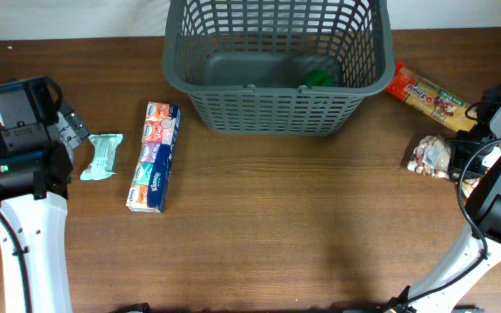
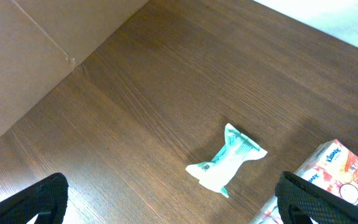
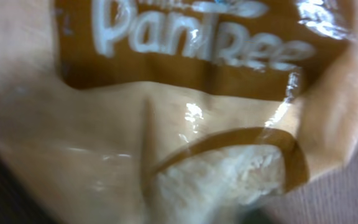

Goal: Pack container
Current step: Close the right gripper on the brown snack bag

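Note:
The dark grey lattice basket (image 1: 277, 89) stands at the table's far centre with a green item (image 1: 318, 78) inside. My left gripper (image 1: 72, 129) is open and empty; in the left wrist view its fingers (image 2: 173, 205) spread wide high above a small mint-green and white packet (image 2: 227, 158), which also shows in the overhead view (image 1: 103, 156). My right gripper (image 1: 461, 161) is down against a tan pastry packet (image 1: 429, 156). That packet (image 3: 185, 124) fills the right wrist view and hides the fingers.
A long pack of tissue packets (image 1: 154, 156) lies right of the mint packet; its end shows in the left wrist view (image 2: 337, 171). An orange snack bar (image 1: 429, 96) lies right of the basket, behind the pastry packet.

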`<state>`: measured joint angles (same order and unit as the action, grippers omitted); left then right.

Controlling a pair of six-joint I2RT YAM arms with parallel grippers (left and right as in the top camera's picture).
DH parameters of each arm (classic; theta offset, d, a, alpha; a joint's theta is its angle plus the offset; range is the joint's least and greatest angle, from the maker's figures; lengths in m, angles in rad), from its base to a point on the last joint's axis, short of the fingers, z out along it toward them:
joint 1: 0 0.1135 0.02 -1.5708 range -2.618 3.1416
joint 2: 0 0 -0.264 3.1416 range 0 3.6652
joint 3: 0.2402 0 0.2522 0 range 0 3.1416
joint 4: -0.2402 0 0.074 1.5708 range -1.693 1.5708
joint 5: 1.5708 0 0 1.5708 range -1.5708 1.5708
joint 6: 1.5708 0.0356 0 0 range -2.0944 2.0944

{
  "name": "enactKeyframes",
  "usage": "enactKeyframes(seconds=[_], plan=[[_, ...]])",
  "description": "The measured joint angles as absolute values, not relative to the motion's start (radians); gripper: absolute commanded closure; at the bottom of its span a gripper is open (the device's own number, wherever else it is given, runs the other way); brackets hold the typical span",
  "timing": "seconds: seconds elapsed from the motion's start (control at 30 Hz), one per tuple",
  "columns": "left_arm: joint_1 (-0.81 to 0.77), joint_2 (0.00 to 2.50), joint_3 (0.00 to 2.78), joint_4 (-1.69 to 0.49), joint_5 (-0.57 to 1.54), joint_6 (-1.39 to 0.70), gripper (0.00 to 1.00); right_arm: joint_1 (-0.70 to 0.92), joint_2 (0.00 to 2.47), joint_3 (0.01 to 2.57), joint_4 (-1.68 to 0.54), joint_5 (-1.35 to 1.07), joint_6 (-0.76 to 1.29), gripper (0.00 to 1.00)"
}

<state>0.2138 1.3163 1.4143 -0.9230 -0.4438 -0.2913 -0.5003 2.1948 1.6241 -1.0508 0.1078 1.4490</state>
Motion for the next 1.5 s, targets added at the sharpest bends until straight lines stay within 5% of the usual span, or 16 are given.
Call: enactKeyframes(seconds=[0.03, 0.6, 1.07, 1.5], plan=[[0.214, 1.316, 1.414, -0.923, -0.444, -0.291, 0.0, -0.5, 2.195, 1.624, -1.056, 0.109, 1.443, 0.96], [0.214, 1.316, 1.414, -0.923, -0.444, -0.291, 0.0, -0.502, 2.193, 1.722, -1.021, 0.032, 1.153, 0.96], [0.214, 1.316, 1.414, -0.923, -0.444, -0.291, 0.0, -0.508, 1.851, 2.423, -1.016, -0.131, 0.567, 0.96], [0.214, 1.316, 1.414, -0.923, -0.444, -0.291, 0.0, -0.014, 1.809, 2.649, -0.913, -0.467, 0.202, 0.97]])
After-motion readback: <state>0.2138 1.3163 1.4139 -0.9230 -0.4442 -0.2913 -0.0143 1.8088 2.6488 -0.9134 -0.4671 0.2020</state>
